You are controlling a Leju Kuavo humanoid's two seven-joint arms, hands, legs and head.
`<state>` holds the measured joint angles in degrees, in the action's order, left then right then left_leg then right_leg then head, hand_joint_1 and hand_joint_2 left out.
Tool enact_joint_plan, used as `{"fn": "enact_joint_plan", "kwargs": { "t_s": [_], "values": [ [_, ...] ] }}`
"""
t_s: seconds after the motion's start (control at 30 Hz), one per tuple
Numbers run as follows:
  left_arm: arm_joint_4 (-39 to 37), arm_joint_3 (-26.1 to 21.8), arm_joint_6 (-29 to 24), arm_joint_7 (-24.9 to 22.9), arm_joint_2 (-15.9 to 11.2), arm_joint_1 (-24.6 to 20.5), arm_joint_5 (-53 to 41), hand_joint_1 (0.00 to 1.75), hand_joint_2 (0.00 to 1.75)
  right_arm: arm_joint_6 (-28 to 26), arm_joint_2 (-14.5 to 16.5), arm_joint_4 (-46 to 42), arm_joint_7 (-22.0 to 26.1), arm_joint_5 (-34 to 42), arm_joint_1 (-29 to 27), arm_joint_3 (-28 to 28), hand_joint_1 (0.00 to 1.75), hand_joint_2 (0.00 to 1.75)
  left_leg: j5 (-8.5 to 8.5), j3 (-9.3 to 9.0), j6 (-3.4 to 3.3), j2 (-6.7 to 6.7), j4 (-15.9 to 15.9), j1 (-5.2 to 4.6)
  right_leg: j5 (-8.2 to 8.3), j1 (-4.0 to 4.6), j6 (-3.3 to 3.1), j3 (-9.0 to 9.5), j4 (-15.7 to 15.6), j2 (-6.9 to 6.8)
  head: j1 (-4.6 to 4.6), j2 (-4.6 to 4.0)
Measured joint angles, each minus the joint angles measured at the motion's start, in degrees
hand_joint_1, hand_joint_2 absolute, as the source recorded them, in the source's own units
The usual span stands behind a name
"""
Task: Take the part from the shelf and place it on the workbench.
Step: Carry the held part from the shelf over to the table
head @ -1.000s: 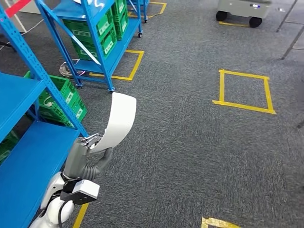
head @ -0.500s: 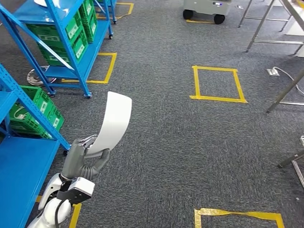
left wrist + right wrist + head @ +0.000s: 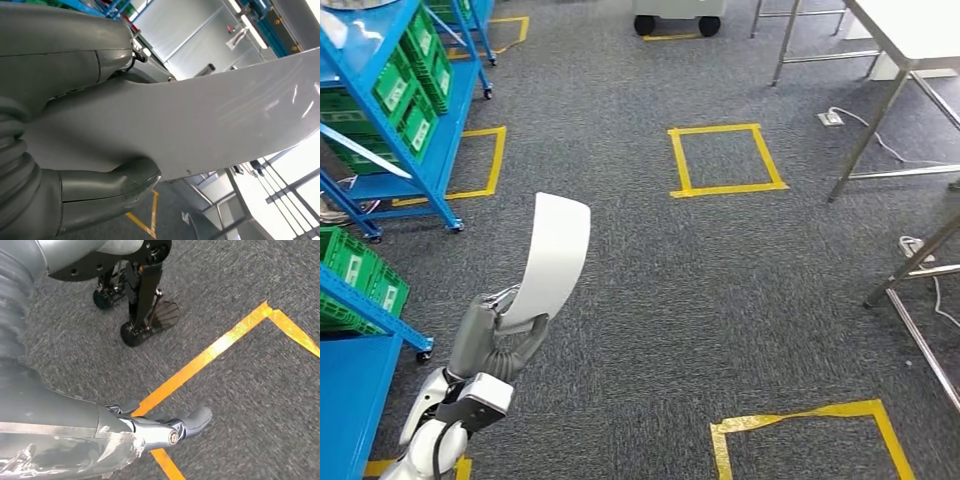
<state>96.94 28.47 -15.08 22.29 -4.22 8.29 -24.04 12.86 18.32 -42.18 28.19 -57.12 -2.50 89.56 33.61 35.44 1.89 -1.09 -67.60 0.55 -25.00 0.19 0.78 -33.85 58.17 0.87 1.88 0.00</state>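
Overall: a robot stands on grey carpet (image 3: pixel 682 300) between blue shelving and metal-legged tables, carrying a white part.
Part: a thin, curved white sheet (image 3: pixel 550 255), smooth and glossy, with rounded upper corners. It rises upright from the hand and bends gently, like a shallow scoop. From the left wrist camera (image 3: pixel 211 120) its surface is plain pale grey-white with faint reflected streaks and no markings that can be made out.
Where the part is: in the air over the carpet, lower left of the head view, apart from the shelves and from the tables.
Left hand: the grey left hand (image 3: pixel 492 335) grips the part by its lower end. Up close the thick thumb (image 3: pixel 113 187) presses on one face while the darker fingers (image 3: pixel 145 62) lie against the other.
Right hand: the right hand (image 3: pixel 151 427) hangs above the carpet, near a strip of orange floor tape (image 3: pixel 211 357). It holds nothing; the fingers reach forward, slightly bent.
Shelves: blue metal racks (image 3: pixel 433 150) at the left carry green plastic crates (image 3: pixel 403 95).
Workbench: a white-topped table (image 3: pixel 916 30) on slanted metal legs stands at the upper right, well apart from the part.
Floor marks: yellow tape squares (image 3: pixel 726 158) are laid out on the carpet; a white cable (image 3: pixel 882 150) lies under the table.
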Motion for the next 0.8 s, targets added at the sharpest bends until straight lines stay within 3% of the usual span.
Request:
{"fn": "enact_joint_plan", "kwargs": {
  "t_s": [0.07,0.1,0.17,0.23,0.3,0.37,0.43,0.5,0.57,0.6,0.63,0.67,0.73,0.8],
  "values": [
    [-0.15,0.05,0.15,0.00,-0.09,0.02,0.18,1.75,1.75,0.21,0.00,-0.02,-0.23,-0.04,0.02,-0.01,0.00,1.75,1.51,3.32,0.06,0.77,-5.82,0.00,0.01,-0.02,-0.11,-0.05,0.00,1.47,0.14,0.00],
    [-0.21,0.07,0.18,0.00,-0.13,0.02,0.24,1.75,1.75,0.24,0.00,-0.02,-0.35,-0.05,-0.02,-0.02,0.00,1.75,0.62,3.65,0.05,0.90,-5.94,0.02,0.04,-0.05,-0.08,-0.04,0.01,2.27,0.15,0.00],
    [-0.27,0.08,0.26,0.00,-0.18,-0.03,0.44,1.75,1.75,0.24,0.00,-0.02,-0.53,-0.05,-0.10,-0.02,0.00,1.75,-3.42,1.28,0.08,1.72,-0.39,0.25,0.13,-0.21,0.17,0.01,0.05,3.90,0.16,0.00],
    [-0.28,0.08,0.45,0.00,-0.20,-0.13,0.60,1.75,1.75,0.27,-0.01,-0.07,-0.60,-0.05,-0.07,-0.01,0.00,1.75,-6.18,-1.96,0.15,4.19,6.61,0.70,0.16,-0.19,0.76,-0.30,0.37,5.41,0.20,0.00],
    [-0.33,0.11,0.63,0.00,-0.22,-0.22,0.63,1.75,1.75,0.34,-0.02,-0.15,-0.64,-0.03,-0.18,0.00,0.00,1.75,-6.43,-3.05,-0.28,5.38,9.25,0.80,0.30,-0.22,1.47,-0.96,0.44,6.64,0.17,0.00],
    [-0.35,0.11,0.78,0.00,-0.25,-0.33,0.65,1.75,1.75,0.38,-0.02,-0.18,-0.68,-0.03,-0.50,0.03,0.00,1.75,-6.50,-3.07,-1.19,4.15,9.41,0.71,0.46,-0.44,2.05,-1.52,0.29,7.32,0.14,0.00],
    [-0.36,0.07,0.92,0.01,-0.24,-0.49,0.68,1.75,1.75,0.38,-0.02,-0.19,-0.70,-0.03,-0.66,0.08,0.00,1.75,-6.63,-3.19,-2.03,2.83,9.57,0.73,-1.03,-0.34,2.47,-2.75,2.52,4.91,-0.28,0.00],
    [-0.38,0.05,1.01,0.02,-0.23,-0.47,0.71,1.75,1.75,0.39,-0.02,-0.20,-0.71,-0.04,-0.50,0.09,0.00,1.75,-6.58,-3.22,-2.50,1.41,9.59,0.47,-4.86,-0.22,2.74,-6.09,9.55,1.09,-0.83,0.00],
    [-0.42,0.05,1.09,0.02,-0.30,-0.37,0.80,1.75,1.75,0.47,-0.02,-0.20,-0.76,-0.07,-0.37,0.07,0.00,1.75,-6.45,-3.26,-2.67,-0.19,9.58,0.17,-7.69,-0.30,2.88,-9.50,16.59,-0.37,-0.94,0.00],
    [-0.43,0.05,1.17,0.02,-0.33,-0.37,0.92,1.75,1.75,0.51,-0.02,-0.20,-0.79,-0.08,-0.40,0.05,0.00,1.75,-6.37,-3.32,-2.71,-0.94,9.57,0.07,-7.53,-0.32,2.86,-9.78,17.32,-0.55,-0.94,0.00],
    [-0.44,0.05,1.27,0.02,-0.34,-0.38,1.05,1.75,1.75,0.54,-0.02,-0.20,-0.83,-0.09,-0.45,0.05,0.00,1.75,-6.26,-3.45,-2.69,-1.62,9.57,0.01,-6.28,-0.30,2.77,-8.78,15.60,-0.72,-0.94,0.00],
    [-0.44,0.05,1.38,0.02,-0.35,-0.39,1.18,1.75,1.75,0.54,-0.02,-0.20,-0.85,-0.09,-0.51,0.07,0.00,1.75,-6.12,-3.64,-2.60,-2.25,9.57,-0.03,-4.39,-0.26,2.64,-6.64,11.85,-1.21,-0.94,0.00],
    [-0.44,0.05,1.58,0.02,-0.35,-0.40,1.37,1.75,1.75,0.56,-0.02,-0.20,-0.87,-0.10,-0.48,0.08,0.00,1.75,-5.72,-4.09,-2.17,-3.25,9.51,-0.25,-1.45,0.01,2.24,-2.14,3.95,-3.43,-0.93,-0.01],
    [-0.44,0.06,1.69,0.03,-0.36,-0.44,1.45,1.75,1.75,0.60,-0.02,-0.20,-0.87,-0.12,-0.40,0.05,0.00,1.75,-5.49,-4.37,-1.59,-4.09,9.50,-0.43,-0.68,0.32,1.81,-0.46,1.01,-4.44,-0.84,-0.01]
  ]
}}
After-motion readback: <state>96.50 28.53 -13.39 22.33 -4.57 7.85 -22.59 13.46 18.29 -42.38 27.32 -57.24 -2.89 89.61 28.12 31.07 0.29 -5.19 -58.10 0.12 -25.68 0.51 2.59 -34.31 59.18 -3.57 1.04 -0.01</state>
